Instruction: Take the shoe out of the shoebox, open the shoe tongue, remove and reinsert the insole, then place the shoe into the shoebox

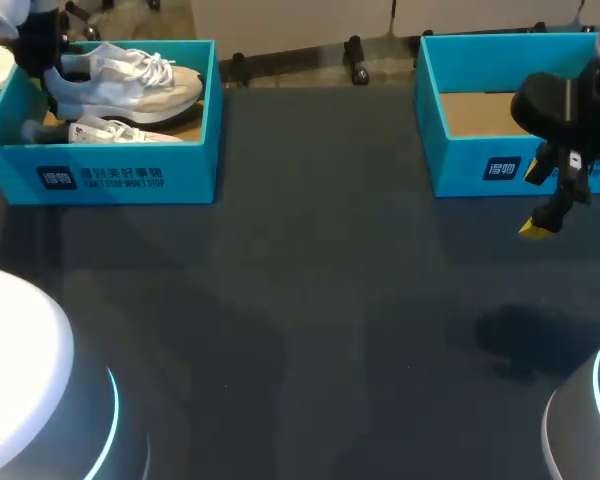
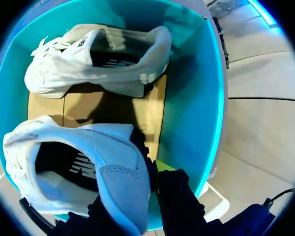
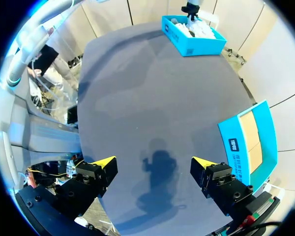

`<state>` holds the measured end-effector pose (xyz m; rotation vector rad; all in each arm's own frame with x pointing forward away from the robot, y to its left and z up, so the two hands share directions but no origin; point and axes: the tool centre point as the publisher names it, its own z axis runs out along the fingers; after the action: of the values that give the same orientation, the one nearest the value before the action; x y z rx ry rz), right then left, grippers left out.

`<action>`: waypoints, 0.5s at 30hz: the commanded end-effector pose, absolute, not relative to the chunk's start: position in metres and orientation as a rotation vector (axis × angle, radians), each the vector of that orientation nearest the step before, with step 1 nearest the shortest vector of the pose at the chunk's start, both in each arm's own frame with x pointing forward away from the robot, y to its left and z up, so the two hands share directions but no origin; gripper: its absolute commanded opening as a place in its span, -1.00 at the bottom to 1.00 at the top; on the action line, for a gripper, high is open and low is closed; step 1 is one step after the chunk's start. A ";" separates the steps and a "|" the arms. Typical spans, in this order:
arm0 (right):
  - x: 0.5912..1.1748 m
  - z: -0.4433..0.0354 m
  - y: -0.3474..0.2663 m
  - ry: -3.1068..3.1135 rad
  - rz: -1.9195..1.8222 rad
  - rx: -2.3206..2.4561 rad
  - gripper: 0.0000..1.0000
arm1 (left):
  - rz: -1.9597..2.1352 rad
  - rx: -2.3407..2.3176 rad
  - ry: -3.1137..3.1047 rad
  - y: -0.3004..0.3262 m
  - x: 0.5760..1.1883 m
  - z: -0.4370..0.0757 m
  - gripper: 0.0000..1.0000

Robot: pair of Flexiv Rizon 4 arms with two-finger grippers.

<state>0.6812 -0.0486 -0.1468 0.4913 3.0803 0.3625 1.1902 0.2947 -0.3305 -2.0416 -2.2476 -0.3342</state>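
Close beside the shoebox (image 2: 196,98) wall, left gripper (image 2: 150,172) clasps the shoe (image 2: 103,147).

The bench (image 1: 310,300) carries two boxes along its far edge, well apart: a shoebox (image 1: 130,180) at the far left and a second shoebox (image 1: 460,170) at the far right. Two shoes are in the left one. The rear shoe (image 1: 130,80) sits toward the far wall, toe to the right, and the front shoe (image 1: 120,132) sits lower, just behind the near wall. The left end effector (image 2: 142,182) is at that box's left end, with its fingers on both sides of the rear shoe's heel. The right end effector (image 3: 154,161) is above the bench, in front of the second shoebox, with its fingers well apart.
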 end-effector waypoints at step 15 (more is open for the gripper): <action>0.683 -0.147 -0.048 3.084 0.358 0.492 1.00 | -0.221 -2.022 -2.155 0.301 1.215 -0.355 -1.00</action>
<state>0.6812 -0.0486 -0.1468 0.4911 3.0803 0.3623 1.2038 0.3000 -0.3494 -2.0417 -2.1700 -0.2719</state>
